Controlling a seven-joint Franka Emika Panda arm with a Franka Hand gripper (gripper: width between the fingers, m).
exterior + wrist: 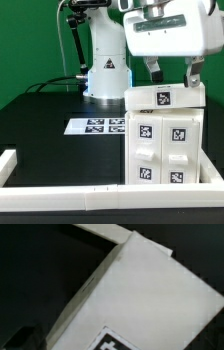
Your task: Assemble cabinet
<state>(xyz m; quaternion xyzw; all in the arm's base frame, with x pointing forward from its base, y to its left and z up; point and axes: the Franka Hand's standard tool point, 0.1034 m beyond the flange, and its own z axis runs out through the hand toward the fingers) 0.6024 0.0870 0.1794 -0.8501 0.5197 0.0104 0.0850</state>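
Note:
The white cabinet (165,140) stands at the exterior view's right, with black-and-white tags on its front blocks and on its top piece (165,97). My gripper (175,76) hangs right over that top piece, open, its two dark fingers (155,70) spread wide and reaching down to the top's far edge. Nothing is held between them. In the wrist view a white cabinet face (140,297) fills most of the picture, with a tag corner (115,339) at the edge. One dark finger (25,338) shows beside it.
The marker board (92,126) lies flat on the black table, to the exterior view's left of the cabinet. A long low white rail (60,196) runs along the front and left edge. The arm's white base (105,70) stands behind.

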